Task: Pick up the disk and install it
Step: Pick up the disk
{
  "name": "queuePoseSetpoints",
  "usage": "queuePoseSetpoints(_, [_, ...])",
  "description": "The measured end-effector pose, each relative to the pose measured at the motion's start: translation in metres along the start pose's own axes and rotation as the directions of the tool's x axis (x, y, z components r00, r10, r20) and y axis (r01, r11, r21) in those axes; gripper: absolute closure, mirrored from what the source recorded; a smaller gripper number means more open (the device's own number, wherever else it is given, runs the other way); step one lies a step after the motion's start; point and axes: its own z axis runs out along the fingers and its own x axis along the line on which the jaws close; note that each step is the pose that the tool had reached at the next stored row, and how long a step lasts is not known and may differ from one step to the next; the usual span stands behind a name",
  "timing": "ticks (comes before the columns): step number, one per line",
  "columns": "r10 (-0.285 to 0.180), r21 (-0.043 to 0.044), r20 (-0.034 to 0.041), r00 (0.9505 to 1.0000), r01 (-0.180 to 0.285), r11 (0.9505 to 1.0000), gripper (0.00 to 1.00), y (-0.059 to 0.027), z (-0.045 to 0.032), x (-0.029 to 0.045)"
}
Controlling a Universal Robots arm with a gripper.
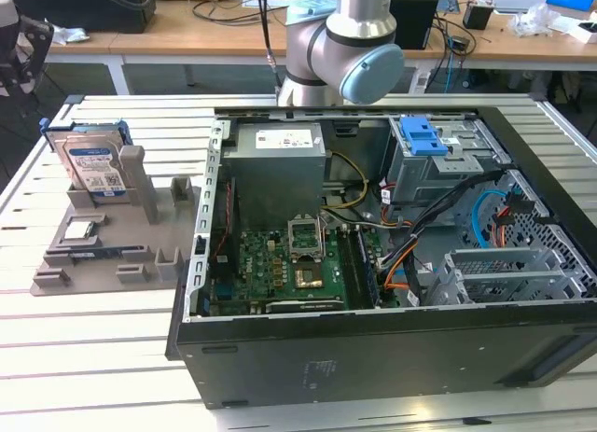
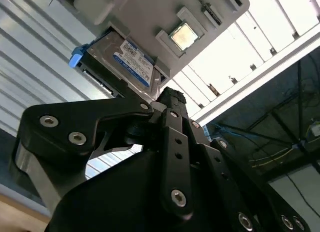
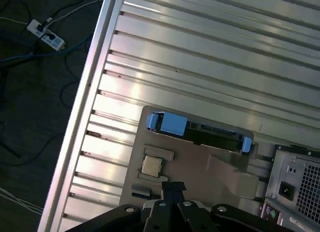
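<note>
Right up close in both wrist views, the gripper (image 3: 173, 186) has its fingertips pressed together on nothing. Beyond it, the grey fixture (image 3: 200, 159) holds 1 small square chip (image 3: 151, 165), then the disk (image 2: 127, 61), leaning on edge in its slot, outside the open computer case (image 1: 373, 348).

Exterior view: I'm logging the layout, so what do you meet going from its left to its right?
disk → silver power supply → blue drive-bay latch → perforated case wall
</note>
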Motion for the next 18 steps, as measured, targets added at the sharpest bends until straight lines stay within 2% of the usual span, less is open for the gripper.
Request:
queuePoseSetpoints(2, [-0.067, -0.0017, -0.0028, 0.9977, 0.067, 0.9977, 0.89, 0.0000, 0.0000, 0.0000])
queuePoseSetpoints(3, [-0.116, -0.0030, -0.0048, 0.9932, 0.116, 0.9932, 0.89, 0.0000, 0.0000, 0.0000])
queuePoseSetpoints(5, [-0.152, -0.0040, -0.0063, 0.9883, 0.152, 0.9883, 0.89, 0.0000, 0.0000, 0.0000])
queuePoseSetpoints(7, [-0.198, -0.0055, -0.0081, 0.9802, 0.198, 0.9802, 0.89, 0.0000, 0.0000, 0.0000])
queuePoseSetpoints(8, [-0.229, -0.0065, -0.0093, 0.9733, 0.229, 0.9734, 0.89, 0.0000, 0.0000, 0.0000])
queuePoseSetpoints(12, [-0.302, -0.0091, -0.0120, 0.9533, 0.302, 0.9534, 0.89, 0.0000, 0.0000, 0.0000])
queuePoseSetpoints(14, [-0.354, -0.0111, -0.0138, 0.9350, 0.354, 0.9351, 0.89, 0.0000, 0.0000, 0.0000])
queuePoseSetpoints(15, [-0.385, -0.0123, -0.0148, 0.9226, 0.385, 0.9228, 0.89, 0.0000, 0.0000, 0.0000])
queuePoseSetpoints(17, [-0.422, -0.0139, -0.0160, 0.9064, 0.422, 0.9065, 0.89, 0.0000, 0.0000, 0.0000])
queuePoseSetpoints(18, [-0.456, -0.0154, -0.0171, 0.8901, 0.455, 0.8902, 0.89, 0.0000, 0.0000, 0.0000])
